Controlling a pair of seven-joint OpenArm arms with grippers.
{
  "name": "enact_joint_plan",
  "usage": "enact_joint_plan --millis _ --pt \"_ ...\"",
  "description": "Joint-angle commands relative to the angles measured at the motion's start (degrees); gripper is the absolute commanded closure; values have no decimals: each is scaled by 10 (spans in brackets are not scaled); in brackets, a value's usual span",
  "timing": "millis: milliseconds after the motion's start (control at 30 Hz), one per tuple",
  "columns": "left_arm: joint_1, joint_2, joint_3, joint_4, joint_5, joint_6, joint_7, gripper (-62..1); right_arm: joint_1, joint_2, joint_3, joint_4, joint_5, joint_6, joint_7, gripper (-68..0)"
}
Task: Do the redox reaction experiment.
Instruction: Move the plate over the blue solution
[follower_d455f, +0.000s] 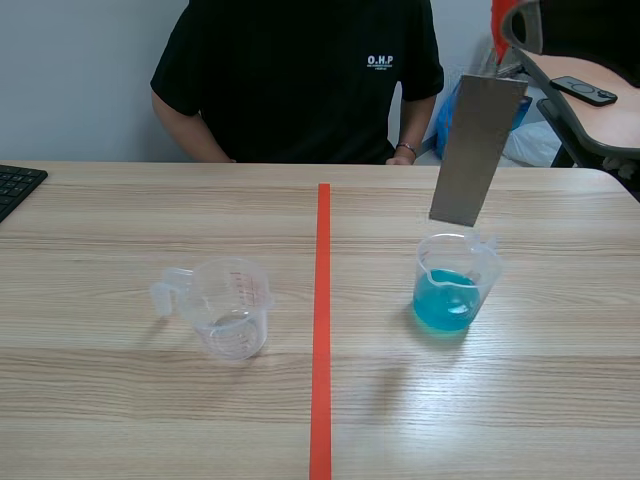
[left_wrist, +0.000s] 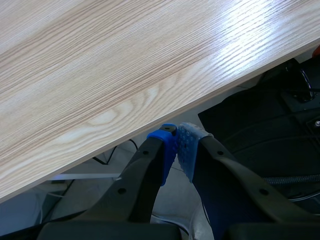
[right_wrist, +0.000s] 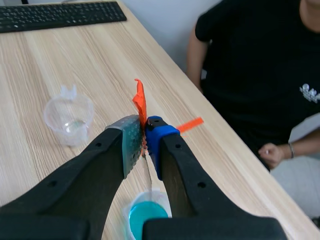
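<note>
A grey metal strip (follower_d455f: 477, 150) hangs upright, its lower end just above a clear cup of blue liquid (follower_d455f: 455, 283) on the right of the table. In the right wrist view my right gripper (right_wrist: 145, 131) is shut on an orange tab above the strip's top end. The strip's thin edge (right_wrist: 150, 172) runs down toward the blue cup (right_wrist: 145, 215). An empty clear measuring cup (follower_d455f: 228, 305) stands left of the red line. My left gripper (left_wrist: 177, 145) is shut on nothing, off the table's edge (left_wrist: 150, 120).
A person in a black shirt (follower_d455f: 300, 70) sits across the table, one hand near its far edge. A black keyboard (follower_d455f: 15, 185) lies at the far left. The red tape line (follower_d455f: 322, 320) splits the table down the middle. A chair stands at the far right.
</note>
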Motion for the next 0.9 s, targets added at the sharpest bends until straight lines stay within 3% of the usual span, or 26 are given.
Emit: enact_joint_plan --millis 0,267,700,867 --pt "2 0 0 10 -3 0 -7 -40 9 9 10 -20 17 3 7 -15" --pt "2 0 0 10 -3 0 -7 -40 10 8 13 -75 28 3 22 -15" --pt "1 -1 0 10 -3 0 -10 -40 10 6 13 -78 30 3 22 -15" --pt "-26 -26 0 10 -7 -5 -11 -40 10 6 13 -78 30 3 22 -15"
